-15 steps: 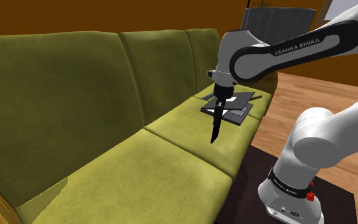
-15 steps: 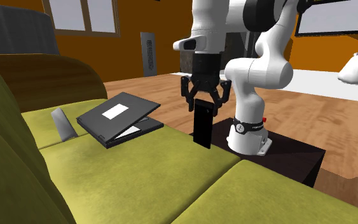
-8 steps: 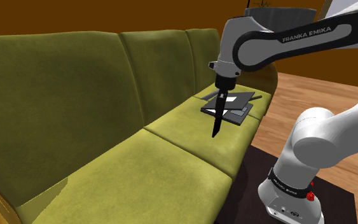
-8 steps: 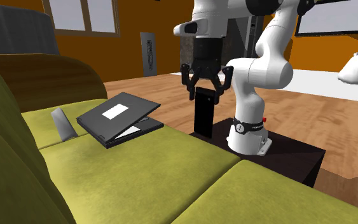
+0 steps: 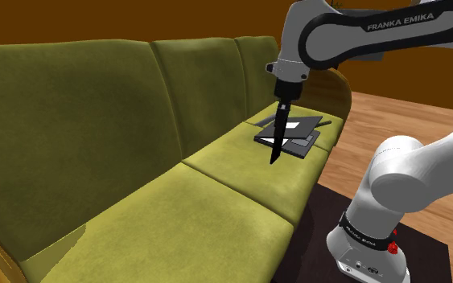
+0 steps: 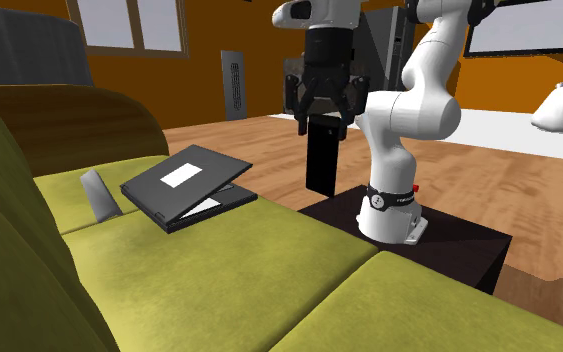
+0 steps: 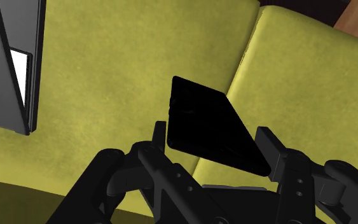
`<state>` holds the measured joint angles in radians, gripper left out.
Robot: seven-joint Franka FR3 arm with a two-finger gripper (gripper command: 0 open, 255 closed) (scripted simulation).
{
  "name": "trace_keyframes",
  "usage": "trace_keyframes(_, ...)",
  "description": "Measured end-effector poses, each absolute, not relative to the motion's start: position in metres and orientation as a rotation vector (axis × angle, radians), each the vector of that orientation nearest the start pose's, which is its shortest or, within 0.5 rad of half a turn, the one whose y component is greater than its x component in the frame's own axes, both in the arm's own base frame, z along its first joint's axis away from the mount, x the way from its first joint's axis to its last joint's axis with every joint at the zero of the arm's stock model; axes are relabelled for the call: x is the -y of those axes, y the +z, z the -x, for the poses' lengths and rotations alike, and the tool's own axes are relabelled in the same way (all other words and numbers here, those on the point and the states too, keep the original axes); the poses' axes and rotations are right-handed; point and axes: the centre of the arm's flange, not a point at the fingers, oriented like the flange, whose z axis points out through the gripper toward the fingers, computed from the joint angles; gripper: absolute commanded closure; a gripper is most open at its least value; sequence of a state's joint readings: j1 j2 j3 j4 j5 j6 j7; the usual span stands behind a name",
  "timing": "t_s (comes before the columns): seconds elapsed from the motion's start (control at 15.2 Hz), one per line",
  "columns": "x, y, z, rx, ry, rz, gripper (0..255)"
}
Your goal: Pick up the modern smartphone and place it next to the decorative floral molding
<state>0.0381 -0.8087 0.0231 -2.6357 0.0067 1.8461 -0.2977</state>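
Observation:
The smartphone [image 5: 277,137] [image 6: 320,155] [image 7: 212,127] is a plain black slab. It hangs upright in the air above the olive sofa seat [image 5: 216,185] [image 6: 229,270]. My black gripper [image 5: 282,107] [image 6: 321,118] [image 7: 212,137] is shut on its upper end, one finger on each side. A small grey piece [image 6: 100,195], perhaps the molding, lies flat on the seat near the sofa's armrest, beyond a dark grey laptop-like stack [image 6: 184,185] [image 5: 293,133] [image 7: 12,63]. The phone hangs clear of the stack, toward the seat's front edge.
The sofa's backrest [image 5: 96,104] runs along the shoulder view's left. My white base stands on a dark box [image 6: 449,240] close against the seat's front edge. Wooden floor [image 6: 529,150] lies behind it. A seam between two cushions [image 7: 238,70] passes under the phone.
The gripper has risen steadily with the phone in it, lifting the phone's lower end well above the seat. The laptop-like stack and grey piece have not moved.

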Motion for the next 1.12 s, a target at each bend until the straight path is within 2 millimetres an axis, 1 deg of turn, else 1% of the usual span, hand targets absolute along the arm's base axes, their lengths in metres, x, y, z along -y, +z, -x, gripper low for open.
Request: trace_keyframes(1.12,-0.018,0.578,-0.31,0.55,-0.028,3.106,255)
